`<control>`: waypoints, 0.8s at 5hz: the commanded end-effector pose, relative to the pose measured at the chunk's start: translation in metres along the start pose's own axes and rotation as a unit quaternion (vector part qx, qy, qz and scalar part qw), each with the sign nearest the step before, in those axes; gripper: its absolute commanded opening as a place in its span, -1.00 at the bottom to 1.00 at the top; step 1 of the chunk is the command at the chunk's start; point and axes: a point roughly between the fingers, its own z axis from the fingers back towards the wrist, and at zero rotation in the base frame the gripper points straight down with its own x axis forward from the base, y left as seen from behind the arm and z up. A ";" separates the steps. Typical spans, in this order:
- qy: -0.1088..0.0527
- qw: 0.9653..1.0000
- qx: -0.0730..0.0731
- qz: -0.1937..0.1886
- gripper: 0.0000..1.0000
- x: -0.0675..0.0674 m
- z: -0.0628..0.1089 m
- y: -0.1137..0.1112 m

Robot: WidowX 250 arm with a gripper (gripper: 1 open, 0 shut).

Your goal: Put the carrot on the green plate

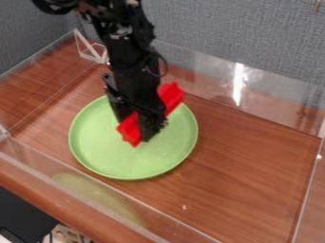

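The carrot [169, 94] is a bright red bar, tilted, with its upper end sticking out to the right of the black gripper and its lower end [129, 131] showing at the fingertips. My gripper [143, 128] points down over the middle of the green plate [108, 154] and is shut on the carrot. The round lime-green plate lies flat on the wooden table. The gripper body hides the carrot's middle. I cannot tell whether the lower end touches the plate.
Clear plastic walls [241, 81] fence the brown wooden table [248, 166] on all sides, with the front wall [76, 190] low and close to the plate. A clear plastic corner brace stands at the back left, behind the arm.
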 end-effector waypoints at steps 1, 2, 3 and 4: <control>-0.019 1.000 0.007 0.014 -1.00 0.003 0.016 -0.007; -0.007 1.000 -0.004 -0.027 1.00 -0.006 0.009 -0.009; -0.015 1.000 0.003 -0.012 1.00 -0.004 0.026 -0.010; -0.011 1.000 0.004 -0.002 -1.00 -0.002 0.027 -0.012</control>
